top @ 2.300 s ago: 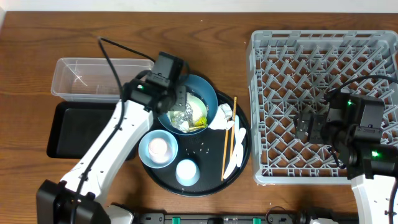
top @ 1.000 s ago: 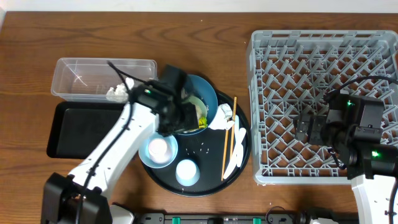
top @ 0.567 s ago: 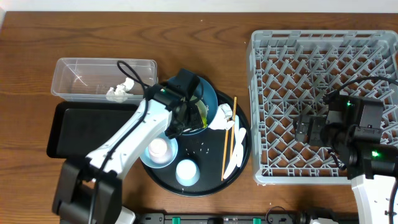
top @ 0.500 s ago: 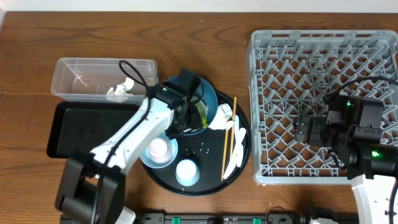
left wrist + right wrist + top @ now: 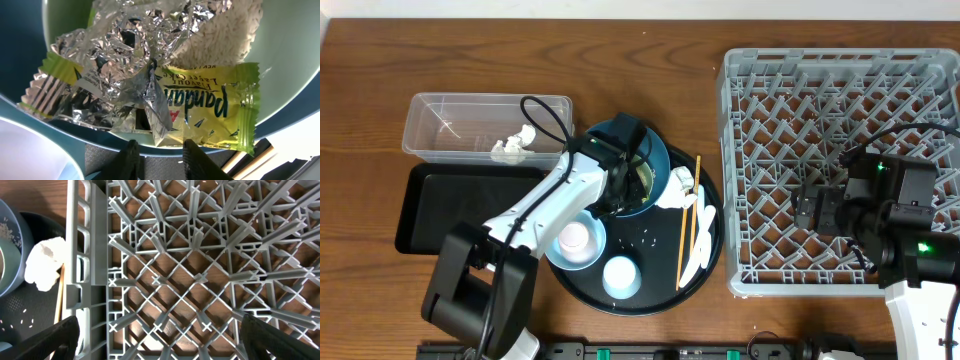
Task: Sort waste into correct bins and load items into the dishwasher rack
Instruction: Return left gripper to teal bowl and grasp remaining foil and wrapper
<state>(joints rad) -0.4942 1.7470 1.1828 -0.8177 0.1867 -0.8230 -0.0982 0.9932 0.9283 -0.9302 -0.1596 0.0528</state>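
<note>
My left gripper reaches down into the big dark-blue bowl on the round tray. In the left wrist view its fingers stand a narrow gap apart, with tray surface showing between them. Just above them lie the yellow-green wrapper, crumpled silver foil and rice. A foil corner hangs near the gap. A napkin lies in the clear tub. My right gripper hangs wide open over the dishwasher rack, holding nothing.
On the round black tray are a small light-blue bowl holding a cup, another cup, chopsticks, a white spoon and a napkin. The shallow black tray lies in front of the tub.
My left arm has moved lower into the dark-blue bowl, leaving a napkin in the tub. Its jaws have opened a little. The right arm has not moved.
</note>
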